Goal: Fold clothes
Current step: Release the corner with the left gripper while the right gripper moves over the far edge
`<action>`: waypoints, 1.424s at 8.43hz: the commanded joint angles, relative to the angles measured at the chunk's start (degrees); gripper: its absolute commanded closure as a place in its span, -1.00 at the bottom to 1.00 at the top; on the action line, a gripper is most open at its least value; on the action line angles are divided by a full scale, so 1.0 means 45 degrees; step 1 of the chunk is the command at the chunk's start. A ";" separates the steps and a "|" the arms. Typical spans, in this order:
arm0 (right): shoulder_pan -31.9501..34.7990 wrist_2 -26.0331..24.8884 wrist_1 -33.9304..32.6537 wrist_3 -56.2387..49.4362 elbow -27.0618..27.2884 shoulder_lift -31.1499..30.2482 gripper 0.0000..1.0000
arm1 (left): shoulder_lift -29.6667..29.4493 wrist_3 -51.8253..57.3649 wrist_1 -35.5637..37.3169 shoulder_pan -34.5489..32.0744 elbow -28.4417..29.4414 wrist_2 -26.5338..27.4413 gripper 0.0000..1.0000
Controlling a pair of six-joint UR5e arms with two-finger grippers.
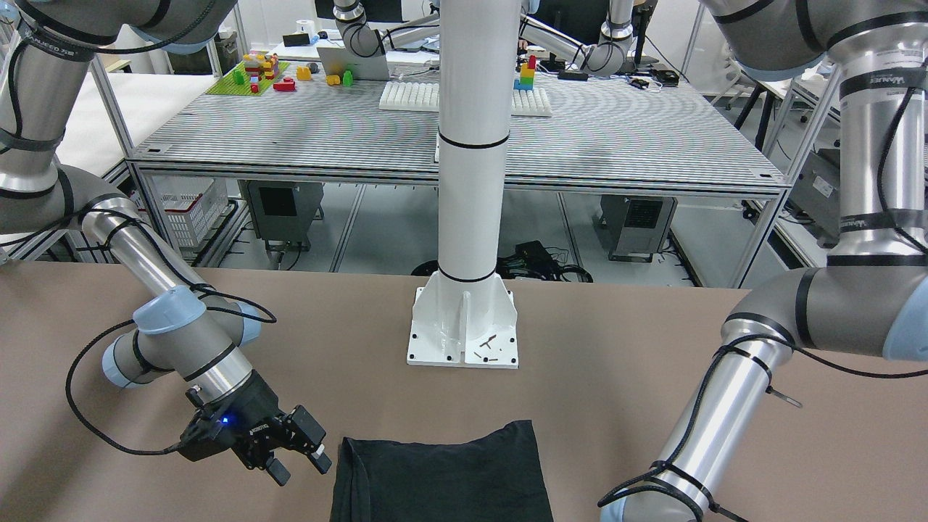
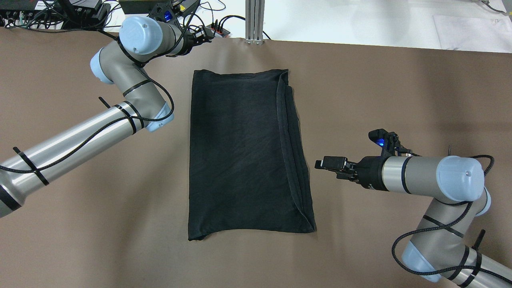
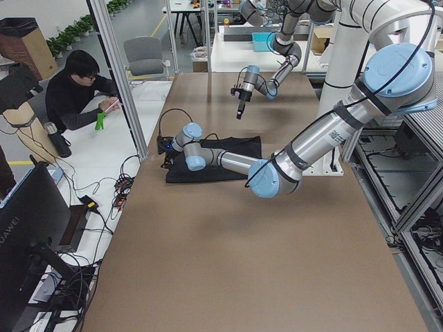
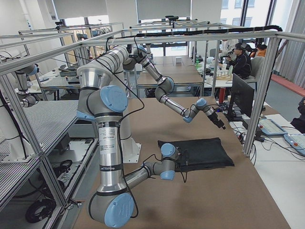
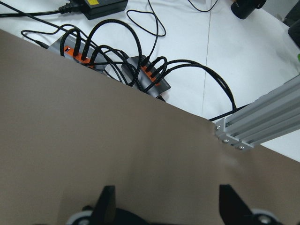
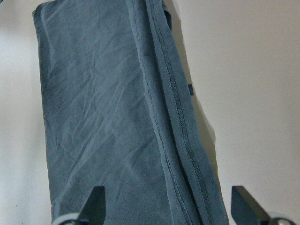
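The black T-shirt (image 2: pixel 244 156) lies folded into a long rectangle in the middle of the brown table, with stacked hems along its right side. Its print is hidden. It also shows in the front view (image 1: pixel 442 471) and the right wrist view (image 6: pixel 112 117). My right gripper (image 2: pixel 320 164) is open and empty. It hovers just right of the shirt's long right edge and looks down on it in its wrist view (image 6: pixel 169 204); it also shows in the front view (image 1: pixel 297 464). My left gripper (image 2: pixel 206 34) is open and empty at the far table edge, beyond the shirt's far left corner (image 5: pixel 168 204).
Power strips with black cables (image 5: pixel 140 75) lie just past the far table edge, next to an aluminium post (image 2: pixel 255 20). The white robot column base (image 1: pixel 464 326) stands at the robot side. A seated person (image 3: pixel 76 97) is beyond the far edge.
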 commanded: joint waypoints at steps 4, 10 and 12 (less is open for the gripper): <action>0.0113 -0.0232 -0.3247 -0.0558 0.0105 0.1889 -0.89 | 0.1308 0.0831 0.1203 -0.1384 -0.1787 -0.2802 -0.90; 0.0876 -0.2959 -0.7438 -0.5658 -0.3021 0.6080 -0.88 | 0.3792 0.0930 0.1125 -0.1404 -0.4213 -0.2861 -0.90; 0.0934 -0.3703 -0.7302 -0.5893 -0.5509 0.7903 -0.88 | 0.4341 0.1922 0.1144 -0.1520 -0.4644 -0.2861 -0.90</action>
